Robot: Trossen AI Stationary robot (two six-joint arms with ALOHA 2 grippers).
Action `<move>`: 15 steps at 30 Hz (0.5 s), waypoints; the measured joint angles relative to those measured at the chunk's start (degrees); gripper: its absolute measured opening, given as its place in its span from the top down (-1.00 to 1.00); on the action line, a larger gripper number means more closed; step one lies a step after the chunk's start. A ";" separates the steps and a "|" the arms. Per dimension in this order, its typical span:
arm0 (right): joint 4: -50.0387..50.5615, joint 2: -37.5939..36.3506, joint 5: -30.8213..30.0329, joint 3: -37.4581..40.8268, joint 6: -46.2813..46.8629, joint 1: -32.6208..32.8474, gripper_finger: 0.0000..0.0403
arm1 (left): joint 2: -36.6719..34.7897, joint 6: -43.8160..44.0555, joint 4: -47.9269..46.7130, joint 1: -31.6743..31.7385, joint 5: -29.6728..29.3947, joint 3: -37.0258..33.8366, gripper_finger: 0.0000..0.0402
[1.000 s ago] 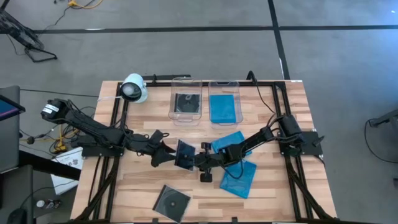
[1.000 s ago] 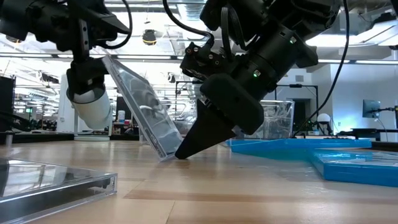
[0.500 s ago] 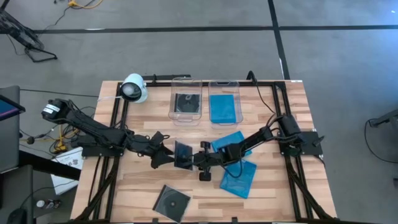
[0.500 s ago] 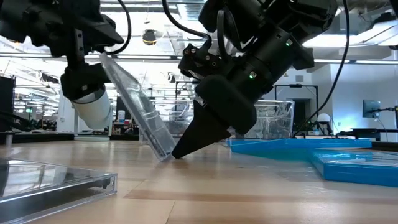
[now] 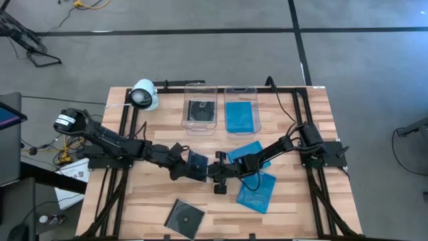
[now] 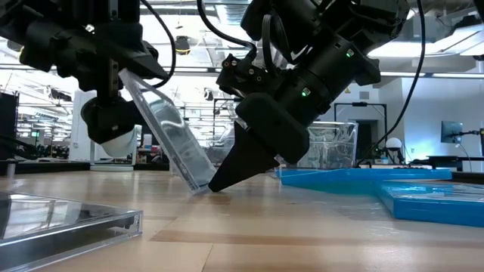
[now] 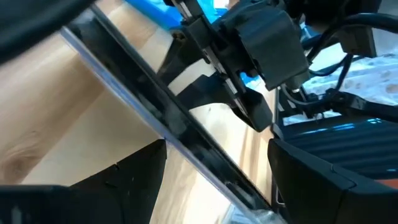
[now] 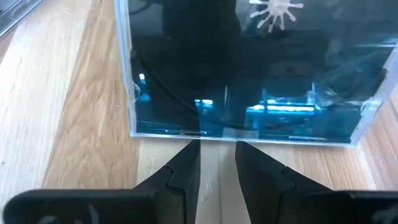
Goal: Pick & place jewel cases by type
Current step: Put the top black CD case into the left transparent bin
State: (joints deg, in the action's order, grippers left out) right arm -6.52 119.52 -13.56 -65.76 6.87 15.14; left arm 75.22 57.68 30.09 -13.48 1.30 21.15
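Leaning tilted on its lower edge mid-counter (image 5: 154, 194), a clear jewel case (image 6: 168, 132), being straddled by the spread left gripper (image 5: 189, 167) and propped underneath by the narrowly parted right gripper (image 6: 219, 181).

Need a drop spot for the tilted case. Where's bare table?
Free: right front corner of the table, right of the blue cases; also the left front edge, left of the flat clear case. Crowded: centre, around both grippers and the tilted case.
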 joint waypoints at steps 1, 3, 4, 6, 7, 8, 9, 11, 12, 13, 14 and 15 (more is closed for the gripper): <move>0.06 0.00 0.00 0.00 0.01 0.00 0.53 | 0.00 -0.01 -0.01 0.23 0.21 0.00 -0.38; 0.19 -0.01 0.07 -0.02 0.04 0.00 0.53 | 0.00 -0.03 -0.17 0.73 0.41 0.02 -0.38; 0.25 -0.02 0.09 -0.02 0.04 0.00 0.53 | 0.00 -0.03 -0.22 0.93 0.40 0.02 -0.38; 0.30 -0.04 0.11 -0.02 0.04 0.02 0.53 | -0.02 0.01 -0.20 1.39 0.40 0.02 -0.38; 0.33 -0.05 0.11 -0.02 0.07 0.02 0.53 | -0.02 0.03 -0.39 1.57 0.36 0.02 -0.38; 0.35 -0.07 0.11 -0.02 0.07 0.04 0.53 | -0.02 0.14 -0.76 1.79 0.21 0.02 -0.38; 0.41 -0.07 0.11 -0.02 0.07 0.04 0.53 | -0.02 0.40 -1.16 2.04 -0.07 0.02 -0.38; 0.46 -0.08 0.13 -0.02 0.17 0.04 0.53 | -0.02 0.81 -1.36 2.42 -0.08 0.02 -0.38; 0.49 -0.09 0.13 -0.02 0.17 0.04 0.53 | -0.04 1.30 -1.26 2.59 -0.08 0.03 -0.38; 0.52 -0.09 0.13 -0.02 0.16 0.04 0.53 | -0.04 1.52 -1.28 2.73 -0.08 0.04 -0.38; 0.55 -0.09 0.13 -0.02 0.16 0.04 0.53 | -0.04 1.70 -1.31 2.88 -0.09 0.04 -0.38; 0.59 -0.11 0.13 -0.02 0.17 0.05 0.53 | -0.04 1.90 -1.31 2.92 -0.13 0.04 -0.38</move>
State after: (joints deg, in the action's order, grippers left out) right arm -5.93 119.42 -13.43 -65.78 7.05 15.18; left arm 75.18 59.58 28.78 -10.56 1.17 21.19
